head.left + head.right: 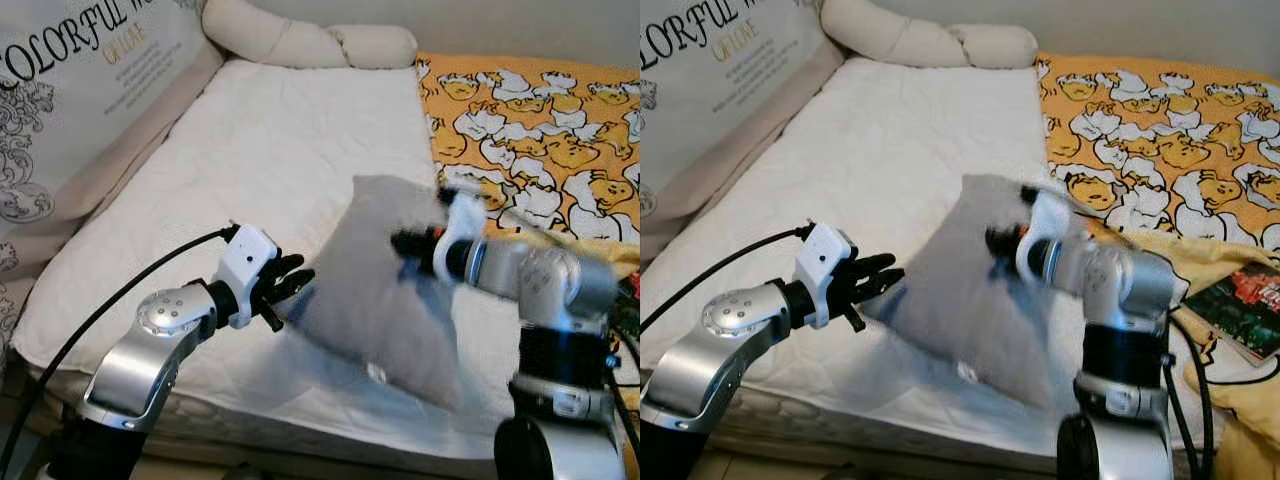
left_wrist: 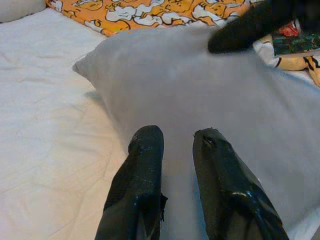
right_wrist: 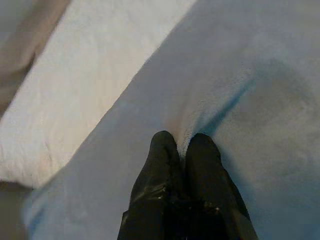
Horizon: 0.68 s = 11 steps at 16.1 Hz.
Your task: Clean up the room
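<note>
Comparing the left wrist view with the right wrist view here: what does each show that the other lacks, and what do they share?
Left wrist view only: the left gripper with fingers slightly parted against the grey pillow, the orange duck-print blanket, and a book.

Right wrist view only: the right gripper pinching a fold of the pillow.

Both: the grey pillow and the white mattress.

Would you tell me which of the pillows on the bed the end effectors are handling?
The plain grey pillow, pinched by the right gripper; the cream knotted one lies untouched at the bed's far end.
</note>
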{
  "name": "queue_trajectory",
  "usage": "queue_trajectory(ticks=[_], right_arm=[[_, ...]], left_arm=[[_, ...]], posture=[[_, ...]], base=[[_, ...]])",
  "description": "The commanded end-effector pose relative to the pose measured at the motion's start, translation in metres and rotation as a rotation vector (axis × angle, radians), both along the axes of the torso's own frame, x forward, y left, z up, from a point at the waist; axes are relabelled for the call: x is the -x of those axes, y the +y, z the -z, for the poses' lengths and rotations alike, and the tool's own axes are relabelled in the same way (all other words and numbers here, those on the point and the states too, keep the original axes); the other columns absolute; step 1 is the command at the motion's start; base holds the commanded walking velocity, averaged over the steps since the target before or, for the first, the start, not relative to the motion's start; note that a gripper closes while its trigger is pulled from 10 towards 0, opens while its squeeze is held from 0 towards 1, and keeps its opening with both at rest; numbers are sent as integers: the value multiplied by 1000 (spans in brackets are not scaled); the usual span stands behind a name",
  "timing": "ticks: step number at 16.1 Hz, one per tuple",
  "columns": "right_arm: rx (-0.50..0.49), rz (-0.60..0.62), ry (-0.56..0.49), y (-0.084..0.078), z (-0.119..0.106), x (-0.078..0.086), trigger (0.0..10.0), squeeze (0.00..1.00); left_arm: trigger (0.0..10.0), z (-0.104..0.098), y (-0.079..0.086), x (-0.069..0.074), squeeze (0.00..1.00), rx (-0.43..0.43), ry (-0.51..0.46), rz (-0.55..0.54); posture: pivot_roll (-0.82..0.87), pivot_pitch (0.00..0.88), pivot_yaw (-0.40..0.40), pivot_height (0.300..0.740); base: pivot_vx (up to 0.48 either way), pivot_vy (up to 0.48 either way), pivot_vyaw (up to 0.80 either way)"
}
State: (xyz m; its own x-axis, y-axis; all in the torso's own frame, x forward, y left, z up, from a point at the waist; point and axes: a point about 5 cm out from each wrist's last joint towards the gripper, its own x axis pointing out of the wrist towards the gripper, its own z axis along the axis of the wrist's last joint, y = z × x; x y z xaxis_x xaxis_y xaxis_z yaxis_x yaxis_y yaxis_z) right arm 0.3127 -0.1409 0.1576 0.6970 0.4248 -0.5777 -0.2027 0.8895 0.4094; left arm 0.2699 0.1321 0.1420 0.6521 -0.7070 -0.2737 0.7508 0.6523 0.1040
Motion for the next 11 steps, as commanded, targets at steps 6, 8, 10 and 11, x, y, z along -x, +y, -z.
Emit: queue_trajectory(ticks=[6,8,10,11], right_arm=[[91,-85,-55,-12,-16,2,0,0],[101,-63,-77,-19,-23,-3,0,0],[110,-83,-87,-17,-26,-3,0,0],[116,-107,-104,-14,-24,-2,6510,0]], left_arm=[[10000,-8,-1,-2,0,-6,-25,7],[10000,-9,-1,-4,0,-5,-28,8],[10000,-10,0,-4,0,-6,-30,8],[10000,-10,0,-5,0,-6,-31,5]], posture=[[0,0,0,740],[1,0,4,740],[-2,0,5,740],[-2,0,5,740]], base=[[0,0,0],[0,0,0],[0,0,0],[0,0,0]])
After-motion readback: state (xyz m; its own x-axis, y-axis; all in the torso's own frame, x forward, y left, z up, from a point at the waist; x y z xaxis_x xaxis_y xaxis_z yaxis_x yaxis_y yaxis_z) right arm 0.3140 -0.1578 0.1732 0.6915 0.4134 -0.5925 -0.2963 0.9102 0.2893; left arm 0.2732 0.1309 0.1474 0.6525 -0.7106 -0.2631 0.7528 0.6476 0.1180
